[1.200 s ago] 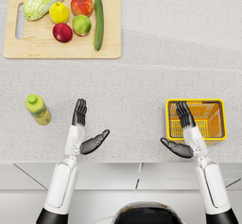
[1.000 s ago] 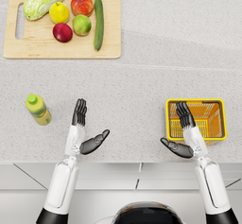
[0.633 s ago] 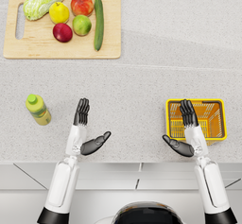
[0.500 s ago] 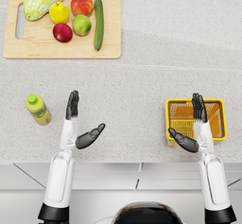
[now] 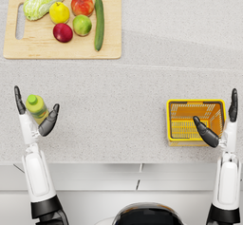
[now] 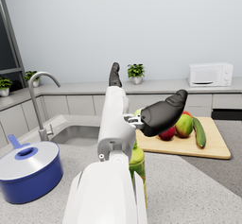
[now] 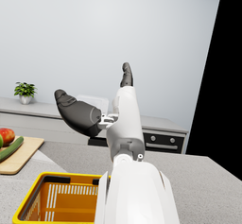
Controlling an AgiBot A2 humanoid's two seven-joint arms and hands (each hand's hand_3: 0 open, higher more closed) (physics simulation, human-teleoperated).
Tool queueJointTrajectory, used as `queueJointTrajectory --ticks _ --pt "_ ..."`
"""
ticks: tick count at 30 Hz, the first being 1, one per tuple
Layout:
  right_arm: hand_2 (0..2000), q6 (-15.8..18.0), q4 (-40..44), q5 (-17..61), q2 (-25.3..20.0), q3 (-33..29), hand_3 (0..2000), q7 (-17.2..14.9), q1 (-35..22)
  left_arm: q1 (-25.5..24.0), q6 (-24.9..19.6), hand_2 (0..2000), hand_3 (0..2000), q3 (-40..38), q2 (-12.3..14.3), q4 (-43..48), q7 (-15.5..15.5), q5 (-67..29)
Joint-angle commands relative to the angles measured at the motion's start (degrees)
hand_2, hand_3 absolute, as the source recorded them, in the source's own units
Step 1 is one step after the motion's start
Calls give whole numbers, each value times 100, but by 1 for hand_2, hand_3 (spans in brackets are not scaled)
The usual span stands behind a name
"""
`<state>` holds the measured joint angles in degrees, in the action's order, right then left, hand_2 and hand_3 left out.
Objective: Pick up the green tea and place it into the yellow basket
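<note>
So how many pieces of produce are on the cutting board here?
6, all on the cutting board: cabbage far-left, lemon beside it, red-orange fruit, red apple, green apple, and cucumber along the right. None look hidden.

Left hand: dark hand (image 6: 142,109) at the end of the white forearm, fingers together, thumb apart from them, holding nothing.
Green tea: green plastic bottle (image 6: 137,159) just below the thumb, largely hidden by the forearm; contact unclear.
Beyond the fingers: wooden cutting board (image 6: 208,145) with a red apple, green apple and long green cucumber (image 6: 199,132).
Off to the fingers' far side: round blue lidded pot (image 6: 29,170), steel sink faucet (image 6: 40,100).
</note>
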<state>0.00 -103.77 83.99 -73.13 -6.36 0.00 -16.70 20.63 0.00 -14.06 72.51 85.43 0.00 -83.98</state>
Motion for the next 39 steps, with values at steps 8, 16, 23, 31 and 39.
queueJointTrajectory --ticks 8,16,23,31,39 --pt "0 0 -132 16 -65 354 0 0 174 611 0 0 0 62 -3 -2593 0 -15" --pt "0 0 -43 17 -138 521 0 0 177 1458 0 0 0 373 2 -4664 0 -16" --pt "0 0 202 17 -218 695 0 0 81 2146 23 2000 653 373 -1 -5940 -2 -19" --pt "0 0 222 16 -273 684 0 0 217 1737 -100 2000 2000 578 38 -4754 -49 -20" --pt "0 0 81 16 -429 1608 0 0 57 1028 -281 2000 2000 1701 106 -846 2 -26"
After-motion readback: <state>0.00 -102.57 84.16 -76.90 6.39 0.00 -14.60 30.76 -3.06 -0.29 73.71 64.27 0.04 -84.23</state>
